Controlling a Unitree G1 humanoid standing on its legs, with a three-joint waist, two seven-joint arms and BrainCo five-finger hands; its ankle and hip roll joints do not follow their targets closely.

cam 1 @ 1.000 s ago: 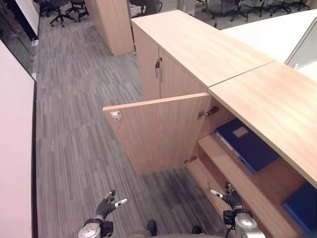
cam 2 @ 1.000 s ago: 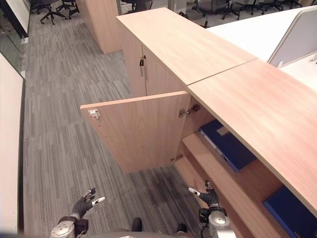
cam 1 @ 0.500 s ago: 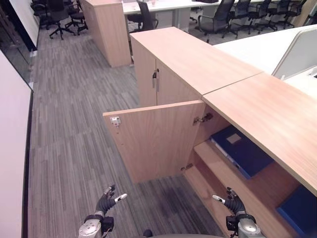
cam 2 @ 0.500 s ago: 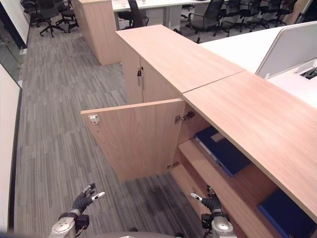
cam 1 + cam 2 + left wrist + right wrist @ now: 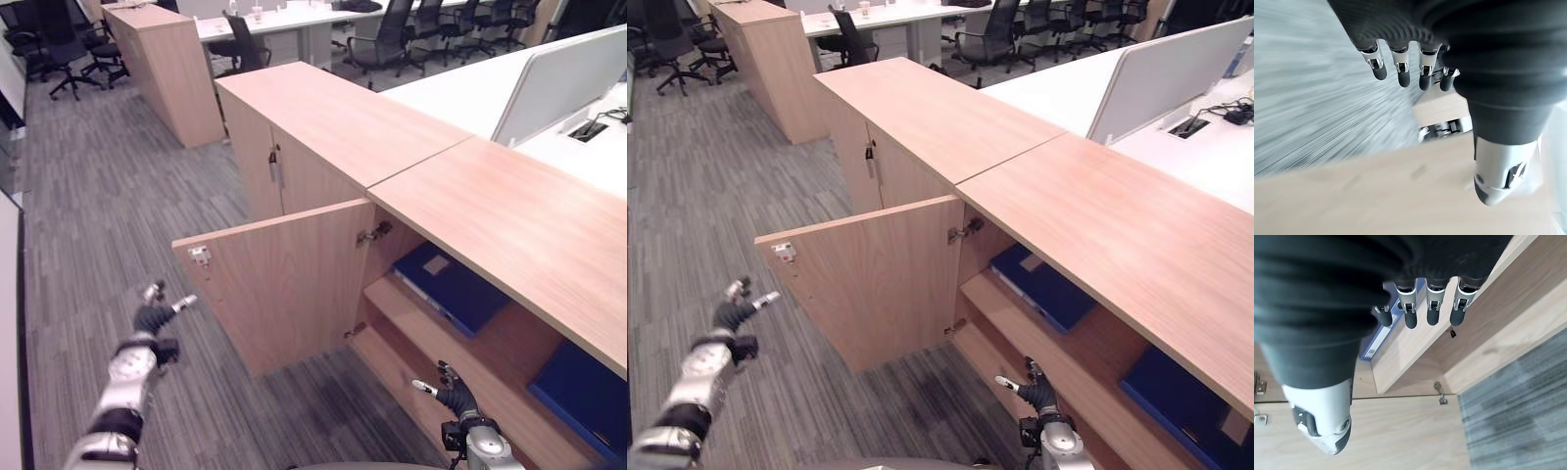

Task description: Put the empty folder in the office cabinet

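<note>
The wooden office cabinet (image 5: 490,211) stands with its left door (image 5: 284,294) swung wide over the carpet. A blue folder (image 5: 446,286) lies flat on the upper shelf just inside the hinge, and its edge shows past my right hand's fingers (image 5: 1376,340). A second blue folder (image 5: 583,387) lies further right in the cabinet. My left hand (image 5: 155,315) is raised over the carpet, left of the door's free edge, open and holding nothing. My right hand (image 5: 453,392) hangs low before the bottom shelf, open and holding nothing.
A closed cabinet (image 5: 294,127) with a metal handle adjoins the open one on the far side. Another tall wooden unit (image 5: 171,69) stands further back. Office chairs (image 5: 377,39) and desks line the rear, and a white partition (image 5: 558,78) rises behind the cabinet top.
The camera has tilted up, showing more of the room. My left arm has lifted and reached out left toward the door's free edge. The right hand stays low by the cabinet.
</note>
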